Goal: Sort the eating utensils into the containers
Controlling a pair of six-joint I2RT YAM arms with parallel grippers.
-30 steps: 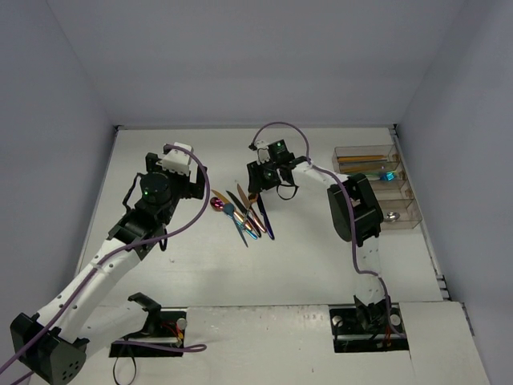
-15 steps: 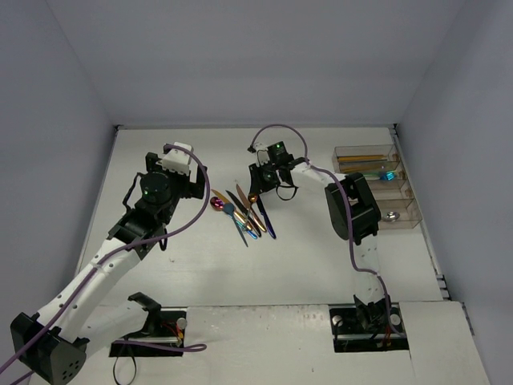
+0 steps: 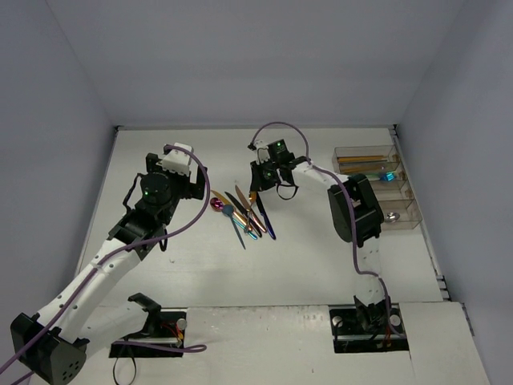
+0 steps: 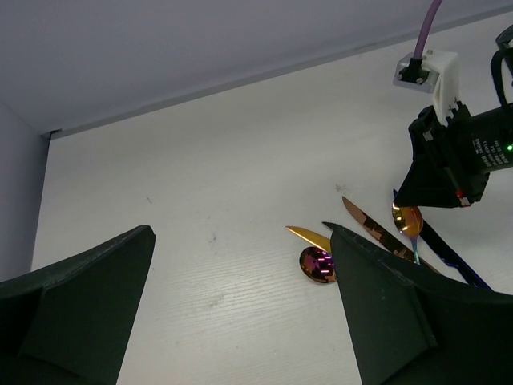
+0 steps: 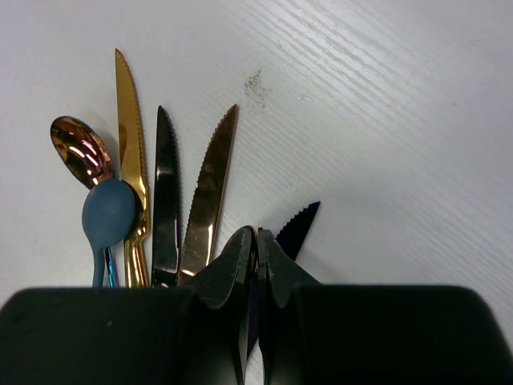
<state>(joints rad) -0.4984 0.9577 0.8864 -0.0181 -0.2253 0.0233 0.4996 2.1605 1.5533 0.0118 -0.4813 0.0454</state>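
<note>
Right gripper (image 5: 258,241) has just snapped from half open to almost closed; left gripper (image 4: 240,233) hangs wide and empty. Containers (image 3: 365,150) sit at the table's right edge, a few pieces already inside. Loose eating utensils (image 3: 244,215) lie fanned mid-table, and the right jaws appear to pinch a thin dark edge there, beside the blue knife tip (image 5: 300,223), so a pick looks begun. No writing is legible.

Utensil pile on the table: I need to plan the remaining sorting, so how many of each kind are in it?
Knives: 4 (gold knife, black knife, rose-gold knife, dark blue knife)
Spoons: 3 (purple-copper spoon, teal spoon, orange spoon)
Total: 7
</note>
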